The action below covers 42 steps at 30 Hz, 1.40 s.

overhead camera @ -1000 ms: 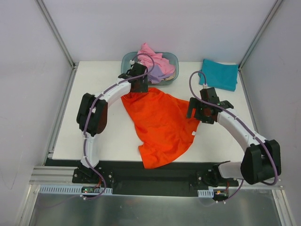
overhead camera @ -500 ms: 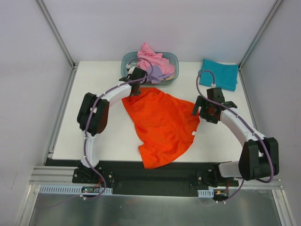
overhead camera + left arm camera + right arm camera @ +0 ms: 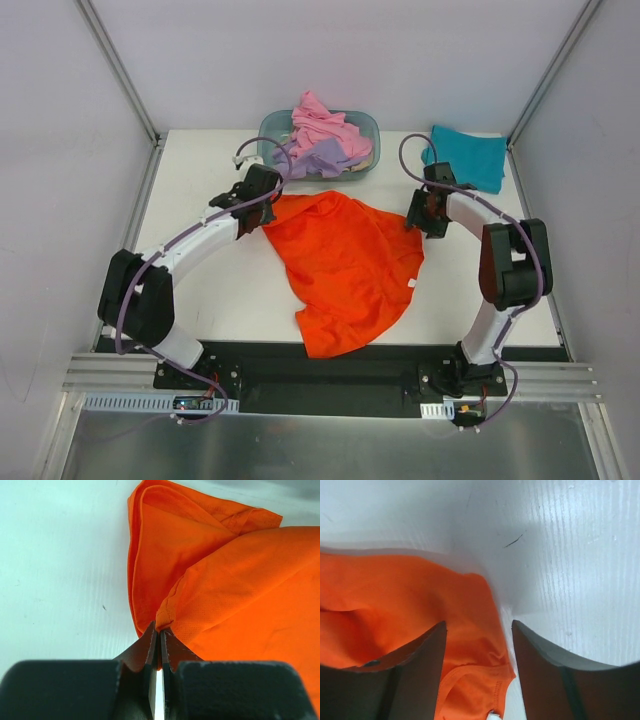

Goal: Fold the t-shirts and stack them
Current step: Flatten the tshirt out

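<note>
White tabletop (image 3: 220,290) inside pale walls, seen from above, carries most of the cloth. An orange tee (image 3: 345,265) lies spread and rumpled at the middle, its lower end reaching the near edge, with a small white tag (image 3: 413,284) showing toward its right side. At the far edge sits a blue-grey tub (image 3: 268,128) heaped with a pink tee (image 3: 318,110) and a lavender tee (image 3: 322,155) — the lavender one spills over the front rim. A teal tee (image 3: 468,157) lies folded flat in the far right corner, well apart from the orange one.

The left gripper (image 3: 262,192) is at the orange tee's far left corner. Its wrist camera shows the jaws pressed together on a pinched fold of orange cloth, the rest fanning out beyond the fingertips. The right gripper (image 3: 421,212) is at the tee's far right corner — jaws apart, low over the table, with the cloth's edge and a stitched hem lying between the two fingers (image 3: 425,655). Whether those fingers touch the cloth cannot be told.
</note>
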Motion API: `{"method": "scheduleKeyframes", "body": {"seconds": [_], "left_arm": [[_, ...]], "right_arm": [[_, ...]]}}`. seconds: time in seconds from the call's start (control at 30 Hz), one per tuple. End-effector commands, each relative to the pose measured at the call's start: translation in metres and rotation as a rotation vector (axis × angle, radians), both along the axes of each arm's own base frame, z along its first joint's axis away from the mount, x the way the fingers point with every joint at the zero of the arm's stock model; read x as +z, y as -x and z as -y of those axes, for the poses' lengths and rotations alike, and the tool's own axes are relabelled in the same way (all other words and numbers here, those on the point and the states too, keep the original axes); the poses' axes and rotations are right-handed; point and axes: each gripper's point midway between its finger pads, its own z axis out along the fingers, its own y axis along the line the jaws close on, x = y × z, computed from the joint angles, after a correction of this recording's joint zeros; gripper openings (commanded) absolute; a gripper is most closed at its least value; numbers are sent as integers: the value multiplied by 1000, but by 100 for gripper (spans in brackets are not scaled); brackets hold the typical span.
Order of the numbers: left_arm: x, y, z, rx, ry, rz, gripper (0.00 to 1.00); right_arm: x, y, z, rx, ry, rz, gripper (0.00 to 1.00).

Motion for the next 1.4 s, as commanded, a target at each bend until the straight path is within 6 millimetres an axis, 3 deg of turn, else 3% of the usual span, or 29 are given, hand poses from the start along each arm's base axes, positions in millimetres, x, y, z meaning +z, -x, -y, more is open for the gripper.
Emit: {"method": "scheduleKeyframes", "body": {"seconds": [0.0, 0.07, 0.1, 0.17, 0.2, 0.27, 0.37, 0.4, 0.5, 0.53, 0.6, 0.63, 0.73, 0.77, 0.83, 0.87, 0.97, 1.0, 1.17, 1.23, 1.37], "left_arm": [[18, 2, -8, 36, 21, 62, 0], [23, 3, -10, 42, 22, 79, 0], [25, 3, -11, 46, 20, 83, 0], [31, 3, -15, 60, 10, 105, 0], [34, 3, -16, 62, 7, 113, 0], [47, 4, -21, 76, 7, 149, 0], [72, 9, -29, 77, 4, 213, 0], [80, 10, -31, 74, 0, 232, 0], [114, 20, -39, 72, 17, 318, 0], [134, 27, -42, 69, 46, 370, 0], [159, 36, -41, 31, 83, 425, 0], [182, 46, -43, 18, 118, 485, 0], [243, 72, -53, -5, 187, 642, 0], [264, 80, -58, -1, 214, 697, 0], [306, 107, -61, -64, 280, 831, 0], [320, 118, -60, -103, 302, 878, 0], [368, 160, -54, -240, 394, 1027, 0], [377, 171, -53, -279, 410, 1055, 0], [433, 234, -54, -445, 483, 1234, 0], [444, 247, -58, -462, 486, 1275, 0], [457, 256, -68, -438, 470, 1320, 0]], "right_arm": [[-7, -6, -1, 33, 9, -21, 50], [-10, -6, -9, 54, -29, -19, 38], [-11, -5, -10, 58, -33, -17, 25], [-5, -6, -19, 83, -82, 3, 14], [-2, -7, -21, 91, -91, 17, 1], [11, -11, -25, 124, -91, 84, 1], [50, -15, -24, 158, -66, 219, 1], [74, -14, -23, 164, -61, 287, 1], [118, -14, -19, 179, -22, 422, 1], [148, -10, -17, 172, -20, 502, 1], [184, -3, -20, 180, -25, 601, 1], [221, 5, -15, 187, -2, 704, 1], [277, 27, -10, 204, 32, 849, 1], [315, 43, -5, 197, 25, 948, 1], [348, 64, 0, 202, 26, 1028, 1], [374, 83, 4, 210, 21, 1103, 1], [409, 113, 4, 249, -2, 1214, 1], [432, 133, 6, 265, -8, 1278, 1], [493, 193, 10, 332, -34, 1430, 1], [514, 216, 13, 347, -39, 1492, 1], [534, 233, 22, 329, -4, 1544, 1]]}}
